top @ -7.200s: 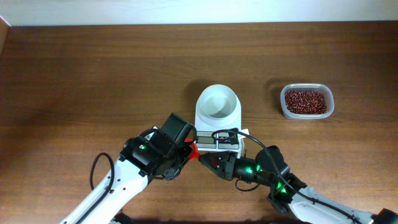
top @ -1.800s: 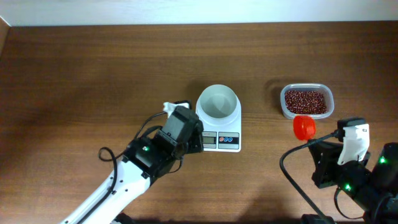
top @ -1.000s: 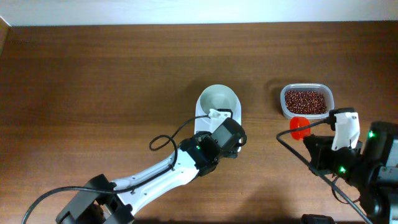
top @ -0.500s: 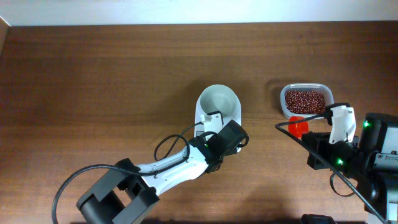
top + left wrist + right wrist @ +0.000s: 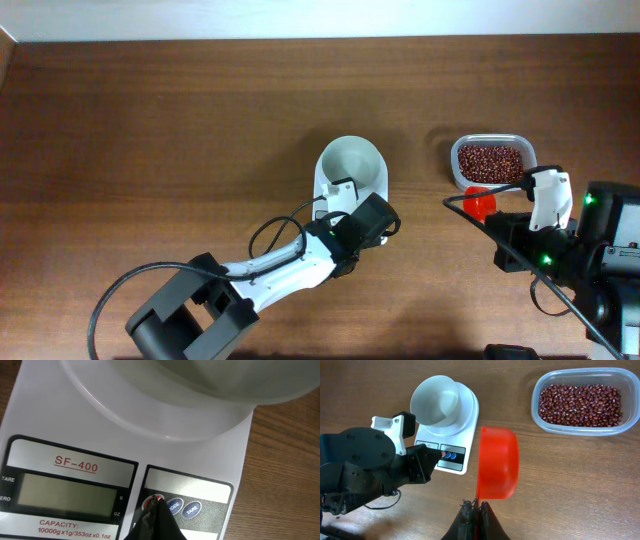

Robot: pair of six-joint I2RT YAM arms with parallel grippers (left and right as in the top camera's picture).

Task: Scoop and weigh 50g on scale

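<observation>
Pressing a button on the scale, the clenched left jaws are touching it tip-first. The right jaws are grasping the orange scoop; the beans are lying ahead and rightward, nearer this arm.

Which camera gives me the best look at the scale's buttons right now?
Left wrist: the buttons are close and legible, with the shut left gripper at the red one. Right wrist shows them tiny on the scale; overhead, the left gripper covers them.
</observation>
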